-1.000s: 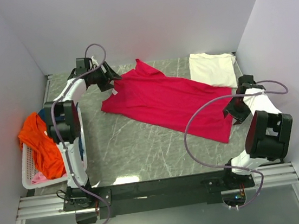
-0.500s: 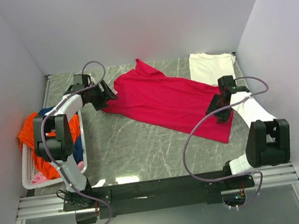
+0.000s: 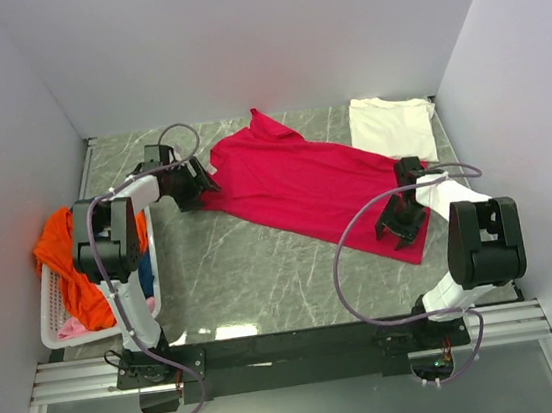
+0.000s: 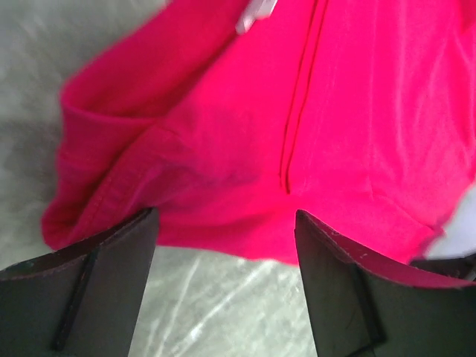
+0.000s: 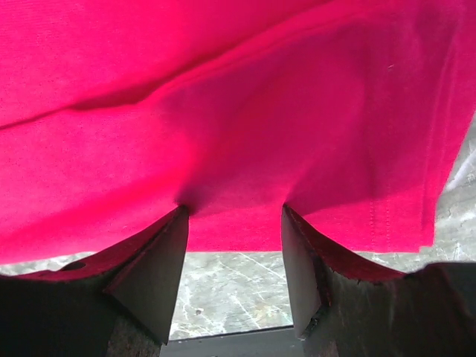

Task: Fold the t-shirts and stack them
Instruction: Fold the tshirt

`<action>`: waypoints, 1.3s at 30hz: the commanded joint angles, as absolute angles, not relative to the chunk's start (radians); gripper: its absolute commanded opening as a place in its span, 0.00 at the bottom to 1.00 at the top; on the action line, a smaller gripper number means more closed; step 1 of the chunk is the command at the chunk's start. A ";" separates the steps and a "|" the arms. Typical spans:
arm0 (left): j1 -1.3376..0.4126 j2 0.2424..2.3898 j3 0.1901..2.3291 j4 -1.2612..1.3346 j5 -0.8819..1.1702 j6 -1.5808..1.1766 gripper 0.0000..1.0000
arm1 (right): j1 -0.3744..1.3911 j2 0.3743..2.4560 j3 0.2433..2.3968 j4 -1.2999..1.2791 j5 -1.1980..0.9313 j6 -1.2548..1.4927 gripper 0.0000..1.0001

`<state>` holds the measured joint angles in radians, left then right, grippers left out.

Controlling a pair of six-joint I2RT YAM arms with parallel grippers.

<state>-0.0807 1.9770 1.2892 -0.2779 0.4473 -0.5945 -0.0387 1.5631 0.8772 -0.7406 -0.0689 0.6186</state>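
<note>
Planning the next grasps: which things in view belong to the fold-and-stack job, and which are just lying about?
Belongs to the job:
- crimson t-shirt, spread out mid-table
- cream-white t-shirt, folded, far right corner
- orange t-shirt, heaped at the left edge
- pale pink cloth beneath it

Just lying about:
- white slatted basket holding the heap
- marbled table
</note>
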 commanded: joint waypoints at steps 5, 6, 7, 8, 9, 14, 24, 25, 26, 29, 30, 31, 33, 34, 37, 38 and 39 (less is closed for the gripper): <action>-0.068 2.003 1.359 -0.313 0.310 -0.512 0.80 | -0.057 1.589 0.861 -0.735 -0.018 0.650 0.60; -0.066 2.005 1.364 -0.317 0.299 -0.511 0.80 | -0.060 1.591 0.862 -0.738 -0.015 0.647 0.60; -0.064 2.006 1.367 -0.318 0.296 -0.508 0.80 | -0.063 1.591 0.862 -0.741 -0.011 0.649 0.60; -0.066 2.003 1.367 -0.318 0.293 -0.505 0.80 | -0.067 1.591 0.859 -0.742 -0.008 0.646 0.60; -0.066 2.002 1.368 -0.314 0.293 -0.503 0.80 | -0.069 1.591 0.858 -0.742 -0.005 0.646 0.60; -0.066 2.005 1.377 -0.316 0.278 -0.479 0.81 | -0.081 1.586 0.838 -0.745 -0.002 0.643 0.61; -0.155 1.887 1.411 -0.345 0.238 -0.476 0.81 | -0.083 1.505 0.871 -0.765 0.003 0.612 0.61; -0.169 1.879 1.411 -0.344 0.230 -0.480 0.81 | -0.081 1.499 0.890 -0.773 0.003 0.608 0.60; -0.184 1.870 1.411 -0.342 0.213 -0.486 0.81 | -0.080 1.480 0.899 -0.778 0.003 0.604 0.60; -0.248 1.865 1.417 -0.353 0.167 -0.495 0.81 | -0.075 1.445 0.934 -0.793 -0.018 0.586 0.60; -0.258 1.879 1.422 -0.373 0.155 -0.495 0.81 | -0.075 1.434 0.940 -0.798 -0.021 0.586 0.60; -0.268 1.891 1.437 -0.388 0.141 -0.495 0.79 | -0.075 1.425 0.952 -0.804 -0.026 0.584 0.60; -0.287 1.916 1.443 -0.409 0.111 -0.499 0.78 | -0.074 1.391 0.962 -0.807 -0.041 0.584 0.60; -0.291 1.920 1.442 -0.410 0.103 -0.502 0.76 | -0.074 1.381 0.966 -0.810 -0.043 0.584 0.60; -0.305 1.940 1.443 -0.422 0.062 -0.503 0.70 | -0.074 1.336 0.979 -0.822 -0.049 0.583 0.60; -0.311 1.945 1.448 -0.426 0.051 -0.502 0.69 | -0.074 1.316 0.982 -0.825 -0.051 0.583 0.60; -0.314 1.959 1.456 -0.428 0.037 -0.502 0.67 | -0.074 1.306 0.983 -0.828 -0.051 0.581 0.60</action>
<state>-0.3115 1.9350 1.4136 -0.3962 0.1139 -0.4957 -0.0734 1.3548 0.9405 -0.7963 -0.0460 0.5941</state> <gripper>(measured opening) 0.684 0.602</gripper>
